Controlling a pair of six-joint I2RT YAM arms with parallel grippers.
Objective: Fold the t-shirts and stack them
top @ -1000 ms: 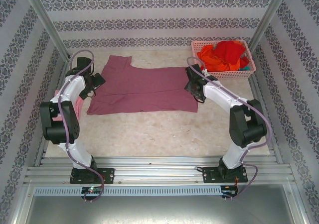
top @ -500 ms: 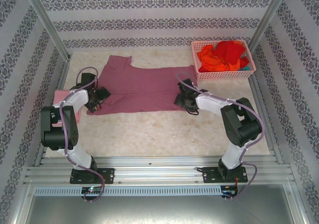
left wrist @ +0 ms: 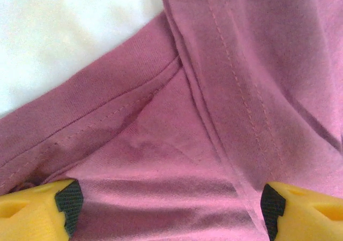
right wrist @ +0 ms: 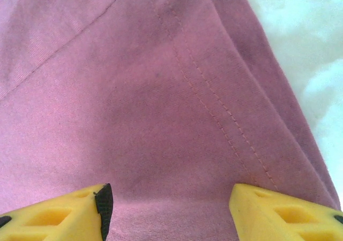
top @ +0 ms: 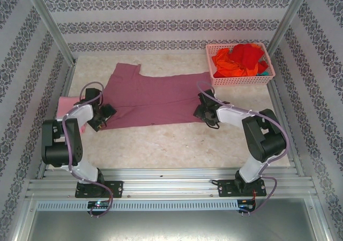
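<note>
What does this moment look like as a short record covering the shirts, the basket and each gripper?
spread shirt: mauve t-shirt lying on the table
left gripper: open, over the mauve shirt's near-left corner, stitched hems between its fingers
right gripper: open, over the shirt's near-right hem
basket: pink basket at far right, holding red and orange t-shirts
other cloth: light pink t-shirt at the left edge, partly behind the left arm

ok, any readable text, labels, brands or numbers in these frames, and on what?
None readable.
maroon t-shirt: plain cloth and stitched seams, no print or tag visible.
pink basket: no marking visible.
wallpaper: ornamental bands, no letters.
</note>
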